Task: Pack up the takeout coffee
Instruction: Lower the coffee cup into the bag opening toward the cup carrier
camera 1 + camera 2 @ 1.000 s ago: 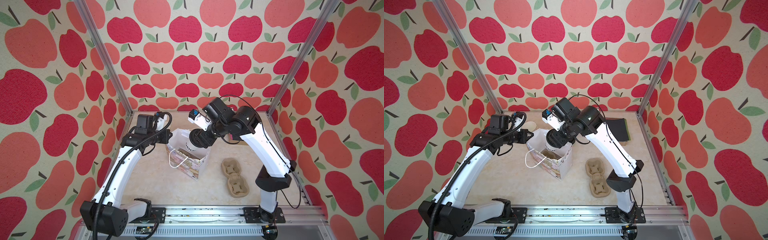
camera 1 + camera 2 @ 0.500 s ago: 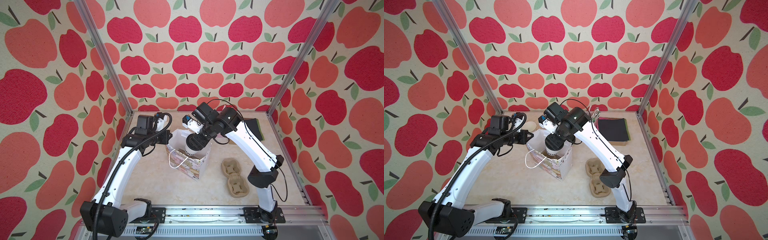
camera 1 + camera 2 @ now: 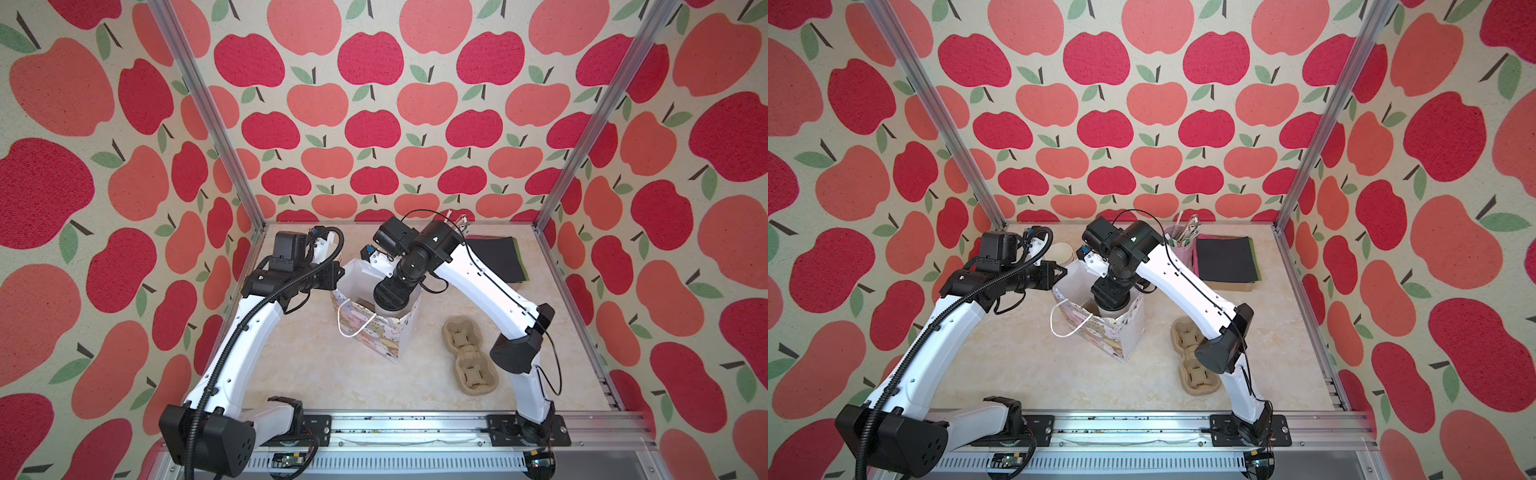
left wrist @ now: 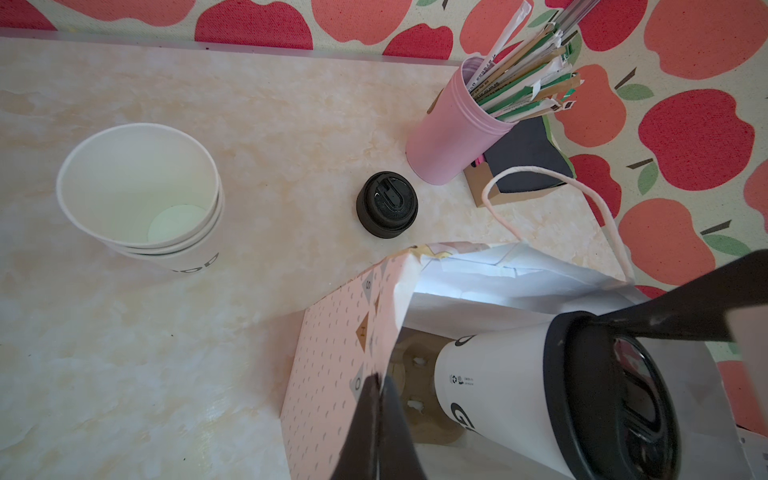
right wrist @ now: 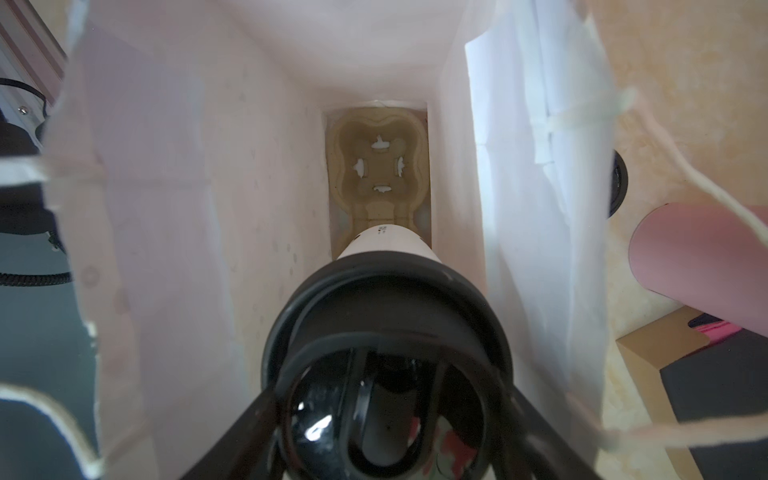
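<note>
Right hand (image 5: 390,409) inside bag (image 5: 166,208), gripping cup (image 5: 386,243)

Robot lab booth: apple-print walls (image 3: 374,124), aluminium frame posts (image 3: 206,112), arms (image 3: 249,332) on a rail (image 3: 415,424).

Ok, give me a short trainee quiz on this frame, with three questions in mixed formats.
1. True or false: the left gripper pinches the rim of the paper bag.
2. The right gripper holds the lidded cup by: A) its base B) its lid end C) mid-side.
3. Fill in: the pulp cup carrier lies at the ___ of the bag.
Key: 1 true; 2 B; 3 bottom.
</note>
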Tool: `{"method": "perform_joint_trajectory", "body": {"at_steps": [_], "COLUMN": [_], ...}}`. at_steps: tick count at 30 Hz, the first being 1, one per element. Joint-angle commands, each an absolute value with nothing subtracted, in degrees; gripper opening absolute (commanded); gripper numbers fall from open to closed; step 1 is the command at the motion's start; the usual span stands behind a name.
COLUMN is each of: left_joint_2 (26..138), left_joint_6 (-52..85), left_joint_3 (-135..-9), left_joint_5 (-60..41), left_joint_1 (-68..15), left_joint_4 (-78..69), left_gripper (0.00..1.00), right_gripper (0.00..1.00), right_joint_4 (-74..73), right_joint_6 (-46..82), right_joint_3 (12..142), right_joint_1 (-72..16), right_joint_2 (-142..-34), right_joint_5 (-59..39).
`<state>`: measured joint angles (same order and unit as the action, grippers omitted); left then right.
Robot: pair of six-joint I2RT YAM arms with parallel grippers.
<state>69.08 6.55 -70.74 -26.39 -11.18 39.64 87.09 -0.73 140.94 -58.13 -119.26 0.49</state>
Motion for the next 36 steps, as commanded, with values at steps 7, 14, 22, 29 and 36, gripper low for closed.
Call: {"method": "perform_joint_trajectory", "body": {"at_steps": [7,14,22,29,36], "left_joint_2": [67.85,67.66,67.22,67.01,67.19], "left_joint_6": [5.80,5.54,5.45,5.45,5.45], "left_joint_3": [-69.35,-69.17,-68.60,-68.20,-68.20], "left_joint_5": [-26.19,-26.19,-26.28,-26.30,-26.37], "left_joint_1": [-11.30,-11.19,-10.99,-10.73,-10.55], "left_joint_4": [38.76,38.67,38.42,38.23,38.20], "left_gripper": [0.00,0.00,0.00,0.00,0.00], "right_gripper": [0.65,0.65,0.65,0.65,0.65], "right_joint_4": [86.31,85.52,84.73,84.31,83.08], "right_joint_6": [-1.98,-2.44,-2.90,-2.99,-3.14], "right_joint_3": [139.97,137.01,134.13,132.66,130.22], "right_joint_1": [-58.44,-58.43,-58.43,-58.44,-58.35], "right_joint_2": [-122.04,-121.55,-120.94,-120.86,-120.29], "right_joint_5": [-0.75,-0.17,0.09,0.00,-0.11]}}
